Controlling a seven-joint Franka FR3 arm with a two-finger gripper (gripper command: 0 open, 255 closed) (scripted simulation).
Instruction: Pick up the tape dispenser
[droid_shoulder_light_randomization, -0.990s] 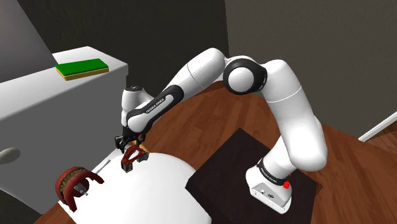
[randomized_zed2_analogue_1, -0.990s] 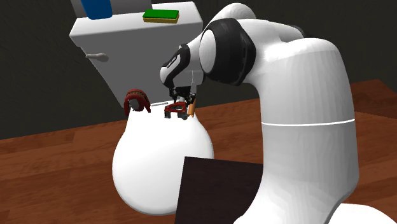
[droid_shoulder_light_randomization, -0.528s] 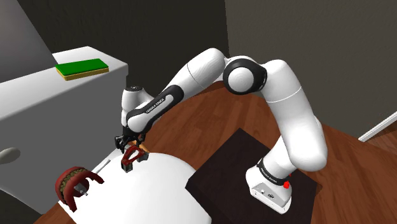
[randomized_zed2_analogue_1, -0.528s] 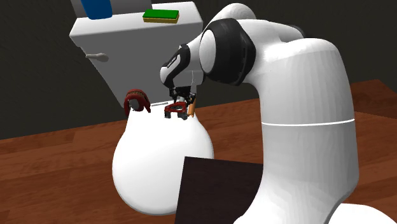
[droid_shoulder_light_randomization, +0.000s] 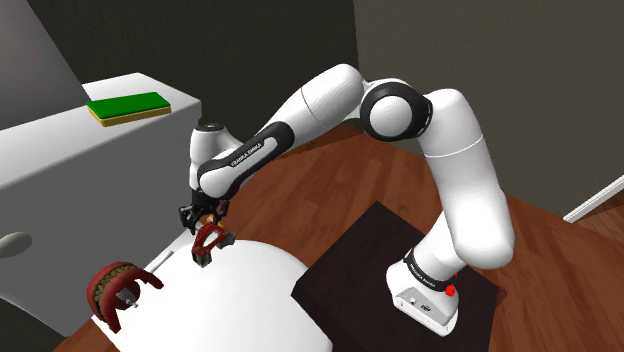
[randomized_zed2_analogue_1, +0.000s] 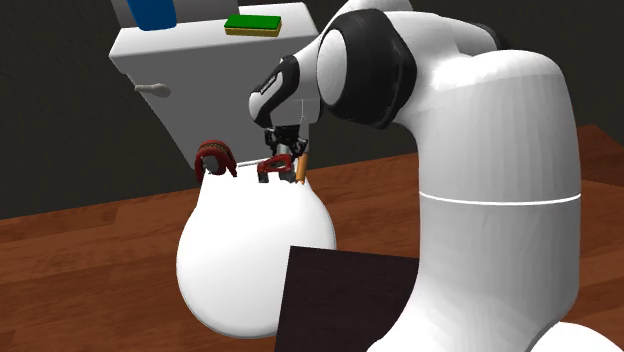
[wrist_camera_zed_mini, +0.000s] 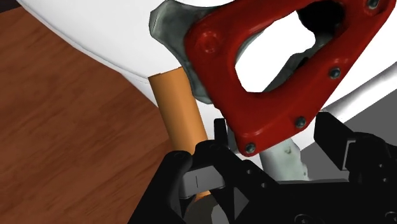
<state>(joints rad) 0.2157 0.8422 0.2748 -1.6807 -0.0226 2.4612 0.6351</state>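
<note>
Your white arm (droid_shoulder_light_randomization: 455, 170) reaches down over the rounded white surface (droid_shoulder_light_randomization: 250, 300). Near that surface's edge sits the red tape dispenser (wrist_camera_zed_mini: 280, 70), an orange cylinder (wrist_camera_zed_mini: 178, 108) at its side. The gripper (wrist_camera_zed_mini: 267, 149) has its jaws pinching the dispenser's frame.

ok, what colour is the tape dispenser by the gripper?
Red tape dispenser, grey inner part, orange cylinder beside it; wrist view shows it best.

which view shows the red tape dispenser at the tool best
The wrist view: the tape dispenser is close up, with red frame, bolts and orange cylinder plain. The shoulder and second exterior views show it as a small red shape under the arm.
</note>
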